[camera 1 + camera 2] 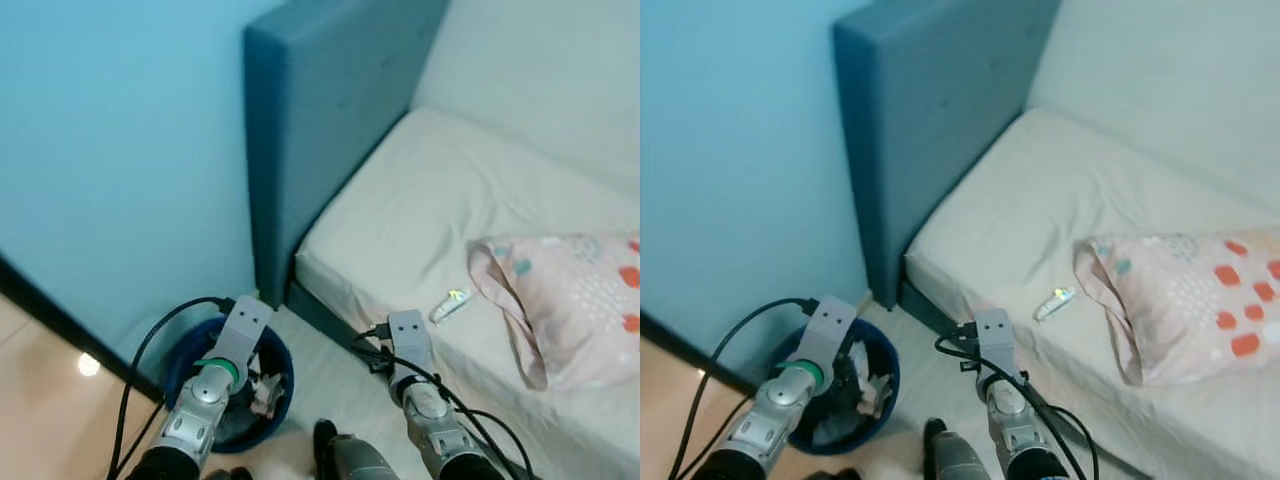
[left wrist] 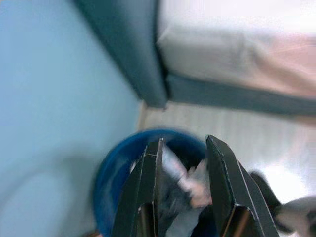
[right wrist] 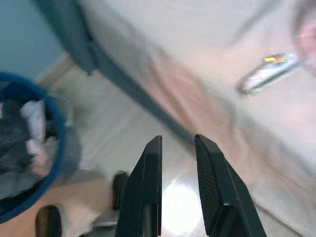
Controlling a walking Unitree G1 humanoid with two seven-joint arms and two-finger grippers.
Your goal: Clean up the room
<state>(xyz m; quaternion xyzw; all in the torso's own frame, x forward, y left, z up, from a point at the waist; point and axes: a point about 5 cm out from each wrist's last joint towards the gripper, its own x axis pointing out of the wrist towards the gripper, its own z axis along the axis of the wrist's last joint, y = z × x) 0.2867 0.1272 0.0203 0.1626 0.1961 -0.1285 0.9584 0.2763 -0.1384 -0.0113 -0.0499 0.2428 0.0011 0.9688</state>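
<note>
**Claws idle over bin and floor, wrapper on mattress**

Left gripper (image 2: 182,163) hangs directly above the blue bin (image 1: 275,395), fingers parted with a gap between them and nothing held. Through that gap the left wrist view shows crumpled paper and dark scraps (image 2: 190,185) inside the bin, though blurred.

Right gripper (image 3: 177,148) hovers over bare pale floor (image 3: 123,123) near the bed's near edge, fingers parted a little, empty.

Bin sits in the corner at left, against the light blue wall (image 1: 110,150) and just beside the near end of the dark blue-grey headboard (image 1: 320,120). A dark baseboard runs along the wall's foot toward the near left.

Bed (image 1: 420,210) fills the right and far side. Its mattress edge runs diagonally from the headboard corner toward the near right, over a dark blue-grey base. A narrow strip of floor lies open between bin and bed base; the right arm stands in that strip.

On the mattress, close to its near edge, lies a small shiny wrapper (image 1: 451,303), silvery with a green spot. It rests just left of a pink patterned pillow (image 1: 570,300), apart from it by a sliver of sheet. Open sheet stretches left and far of the wrapper, up to the headboard.

Black cables loop off both wrists. Robot's dark foot (image 1: 325,435) shows on the floor between the arms
</note>
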